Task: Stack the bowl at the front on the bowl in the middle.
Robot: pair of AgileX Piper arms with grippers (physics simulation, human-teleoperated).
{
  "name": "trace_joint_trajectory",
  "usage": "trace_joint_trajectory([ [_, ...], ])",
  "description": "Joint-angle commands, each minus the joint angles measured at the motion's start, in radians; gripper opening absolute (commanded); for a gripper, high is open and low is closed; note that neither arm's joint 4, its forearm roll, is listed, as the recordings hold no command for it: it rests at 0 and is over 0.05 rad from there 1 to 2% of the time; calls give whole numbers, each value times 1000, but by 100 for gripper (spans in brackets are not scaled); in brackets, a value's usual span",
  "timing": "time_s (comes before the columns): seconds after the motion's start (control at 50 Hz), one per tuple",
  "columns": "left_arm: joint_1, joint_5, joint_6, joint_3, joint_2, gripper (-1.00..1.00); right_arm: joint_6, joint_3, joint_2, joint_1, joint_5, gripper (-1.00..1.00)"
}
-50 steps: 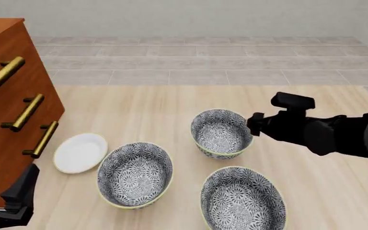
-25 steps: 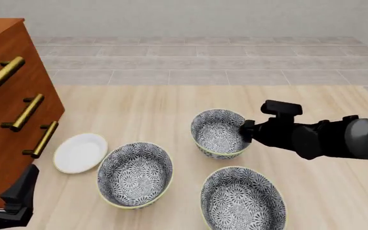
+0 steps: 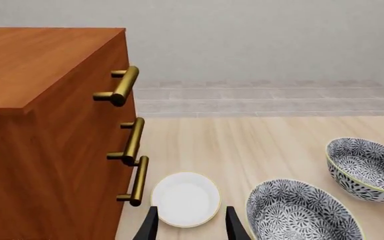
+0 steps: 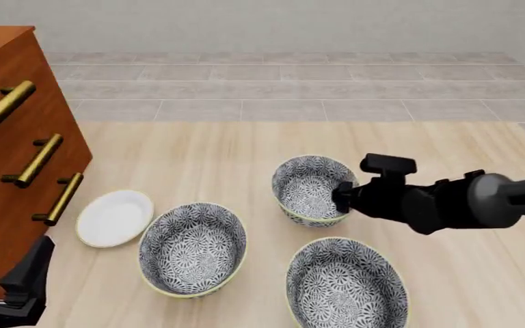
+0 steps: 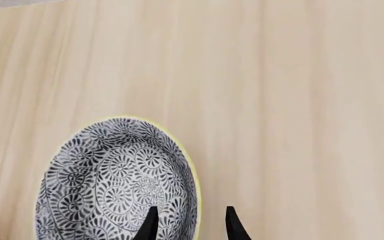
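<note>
The bowl at the front, patterned black and white with a cream rim, is the one farthest from me; the right wrist view also shows this bowl. My right gripper is open at its right rim. In the right wrist view the gripper has one finger inside the rim and one outside. The bowl in the middle sits to the left, nearer me, and the same bowl shows in the left wrist view. My left gripper hangs open and empty at the near left.
A third patterned bowl sits nearest me on the right. A small white dish lies left of the bowls, beside a wooden drawer cabinet with brass handles. In the left wrist view the dish lies just beyond the open fingers.
My right gripper has moved left and lower, from beside the far bowl to its right rim. The left arm and all bowls have not moved.
</note>
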Motion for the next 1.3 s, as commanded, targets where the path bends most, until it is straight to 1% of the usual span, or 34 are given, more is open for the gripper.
trace_joint_trajectory([
  [0.02, 1, 11, -1, 0, -11, 100, 4, -1, 41, 11, -26, 100],
  [0.08, 0, 25, -2, 0, -26, 100, 4, -1, 57, 14, -34, 100],
  [0.34, 2, 20, -5, 0, -25, 100, 16, -2, 68, 38, -40, 100],
  [0.36, 3, 21, -6, 0, -25, 100, 6, 2, 56, 37, -39, -100],
  [0.56, 2, 24, -4, 0, -27, 100, 25, 1, 32, 38, -33, -100],
  [0.64, 1, 24, -3, 0, -26, 100, 43, 1, 17, 34, -30, -100],
  [0.66, 1, 24, -3, 0, -25, 100, 55, 3, 5, 38, -29, -100],
  [0.74, 1, 28, -3, 0, -30, 100, 73, 5, -33, 42, -17, -100],
  [0.9, -1, 38, -1, 0, -43, 100, 88, -4, -95, 31, 9, -100],
  [1.02, -2, 34, 4, 0, -55, 100, 86, -7, -154, 30, 35, -100],
  [1.2, -13, 37, 1, 0, -56, 100, 50, -6, -260, 9, 79, -100],
  [1.24, -13, 34, -4, 0, -56, 100, 48, -5, -271, 7, 84, -100],
  [1.26, -8, 37, 11, 0, -56, 100, 48, -5, -278, 8, 87, -100],
  [1.3, -9, 36, 8, 0, -56, 100, 45, -5, -282, 7, 88, -100],
])
